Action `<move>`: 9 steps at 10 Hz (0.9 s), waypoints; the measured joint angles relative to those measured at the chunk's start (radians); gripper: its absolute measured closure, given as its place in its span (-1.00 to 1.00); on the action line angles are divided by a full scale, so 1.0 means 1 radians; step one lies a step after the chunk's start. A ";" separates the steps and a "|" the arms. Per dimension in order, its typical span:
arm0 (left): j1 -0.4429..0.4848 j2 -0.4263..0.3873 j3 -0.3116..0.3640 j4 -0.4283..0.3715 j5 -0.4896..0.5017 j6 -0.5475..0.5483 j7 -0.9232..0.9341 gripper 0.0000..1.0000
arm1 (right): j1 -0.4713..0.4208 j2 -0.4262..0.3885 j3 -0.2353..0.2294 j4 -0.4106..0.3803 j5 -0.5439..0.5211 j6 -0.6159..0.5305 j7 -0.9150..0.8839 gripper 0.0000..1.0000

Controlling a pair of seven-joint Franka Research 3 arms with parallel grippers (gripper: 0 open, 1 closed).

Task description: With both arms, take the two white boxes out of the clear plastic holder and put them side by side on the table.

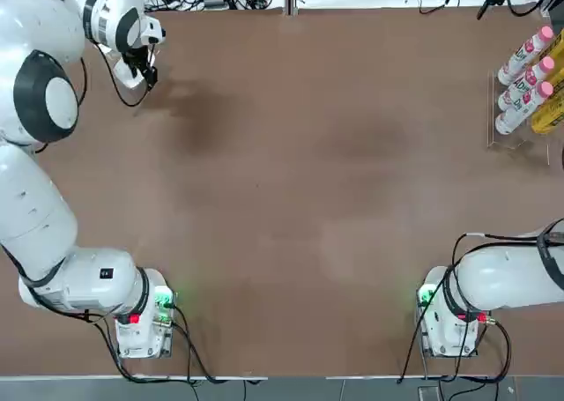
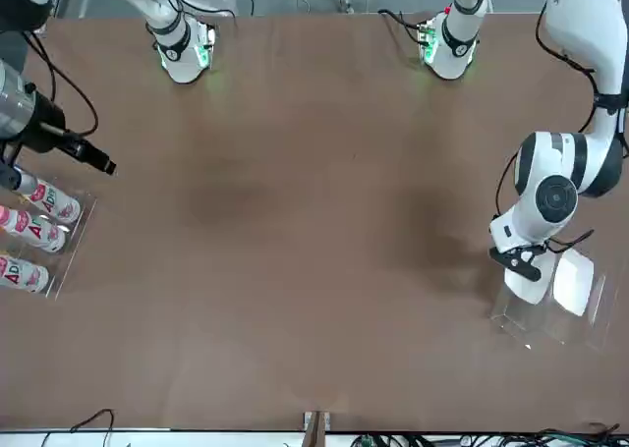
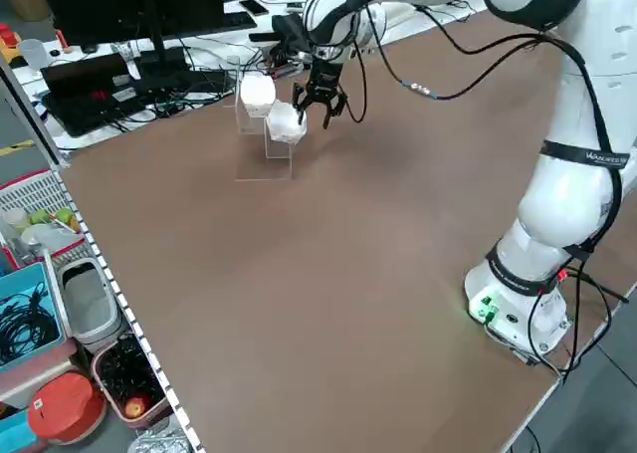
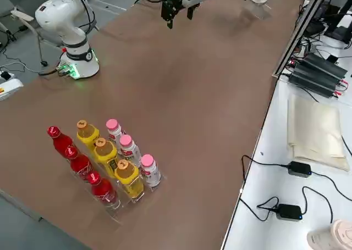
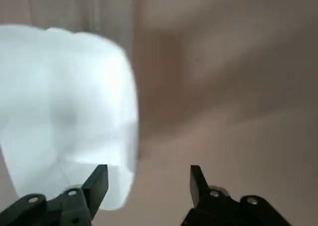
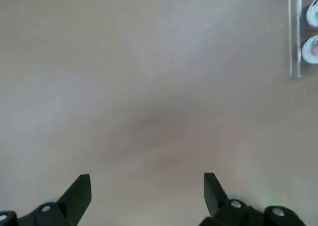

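The jaws stand spread on our left gripper (image 5: 147,166), right beside one of the two white boxes (image 2: 574,282) in the clear plastic holder (image 2: 550,321), far left. Our right gripper (image 6: 147,175) is moving on the right, jaws spread too. We judge the boxes light, stiff and slippery at their rounded corners; we should pinch the flat sides squarely, midway.

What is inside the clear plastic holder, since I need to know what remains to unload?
Two white rounded boxes sit in the clear plastic holder; the left gripper partly covers one's top.
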 joint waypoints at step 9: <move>0.026 0.031 -0.001 0.007 0.071 0.011 0.057 0.68 | 0.087 0.002 0.004 -0.126 0.050 0.144 0.344 -1.00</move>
